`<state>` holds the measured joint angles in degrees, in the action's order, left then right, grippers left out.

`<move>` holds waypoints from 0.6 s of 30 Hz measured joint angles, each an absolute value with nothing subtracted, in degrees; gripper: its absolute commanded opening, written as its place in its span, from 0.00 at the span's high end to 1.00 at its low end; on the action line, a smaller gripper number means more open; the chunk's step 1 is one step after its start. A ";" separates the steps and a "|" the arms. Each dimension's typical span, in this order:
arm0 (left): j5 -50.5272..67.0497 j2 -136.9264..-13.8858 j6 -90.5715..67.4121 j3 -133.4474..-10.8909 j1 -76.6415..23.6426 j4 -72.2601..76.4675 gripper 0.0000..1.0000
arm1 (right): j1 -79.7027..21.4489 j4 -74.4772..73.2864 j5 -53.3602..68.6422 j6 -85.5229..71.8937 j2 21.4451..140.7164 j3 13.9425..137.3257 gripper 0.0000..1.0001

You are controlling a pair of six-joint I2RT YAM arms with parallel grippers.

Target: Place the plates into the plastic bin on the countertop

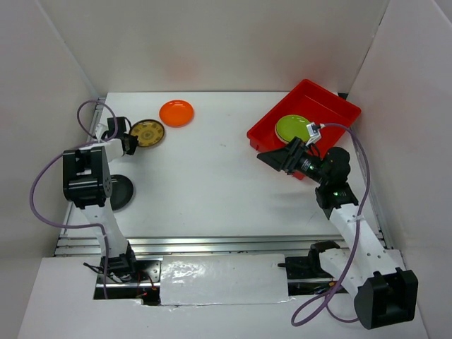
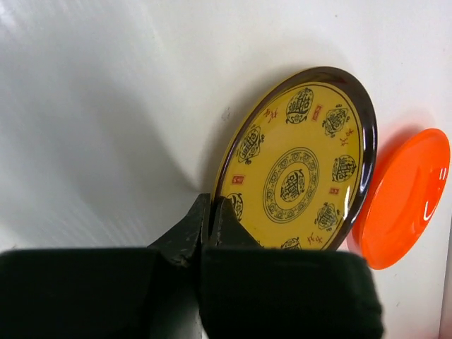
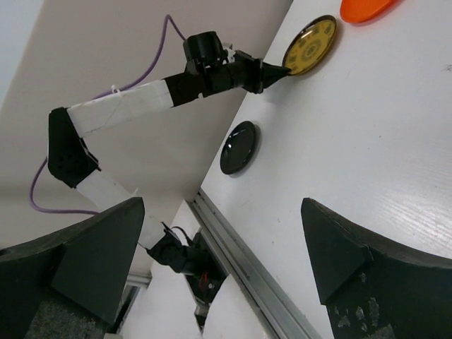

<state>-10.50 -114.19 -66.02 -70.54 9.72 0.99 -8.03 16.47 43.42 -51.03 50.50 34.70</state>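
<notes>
My left gripper [image 1: 130, 144] is shut on the near rim of the dark brown-gold patterned plate [image 1: 147, 133] at the far left of the countertop [image 1: 212, 176]. In the left wrist view the gripper [image 2: 210, 205] pinches the rim of the plate [image 2: 300, 169], which is tilted. An orange plate [image 1: 176, 112] lies just beside it [image 2: 406, 201]. The dark teal plate [image 1: 120, 191] lies under the left arm. The red plastic bin [image 1: 332, 106] holds the lime green plate [image 1: 291, 128]. My right gripper [image 1: 282, 157] is open and empty at the bin's front left corner. All the plates are in view.
White walls enclose the countertop on the left, back and right. A metal rail [image 1: 212, 245] runs along the front edge. The right wrist view looks across the surface to the left arm [image 3: 141, 102], the dark plate [image 3: 239, 147] and the gold plate [image 3: 309, 45].
</notes>
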 measured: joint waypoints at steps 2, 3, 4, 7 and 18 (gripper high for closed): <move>-10.57 -113.03 -66.72 -69.73 9.80 0.69 1.00 | -8.16 15.55 42.85 -50.81 50.15 35.03 0.00; -10.87 -112.36 -66.83 -69.45 9.82 -0.05 1.00 | -8.32 15.05 42.52 -50.52 50.11 35.27 0.00; -11.44 -111.26 -66.98 -69.17 9.82 -1.23 1.00 | -8.54 14.81 42.09 -50.22 50.11 35.46 0.00; -13.87 -106.80 -65.36 -68.03 9.32 -5.37 1.00 | -10.28 14.41 40.32 -49.08 50.92 35.90 0.00; -15.07 -84.58 -52.95 -63.05 -10.48 -14.68 1.00 | -18.81 14.24 30.52 -45.65 75.18 47.66 0.00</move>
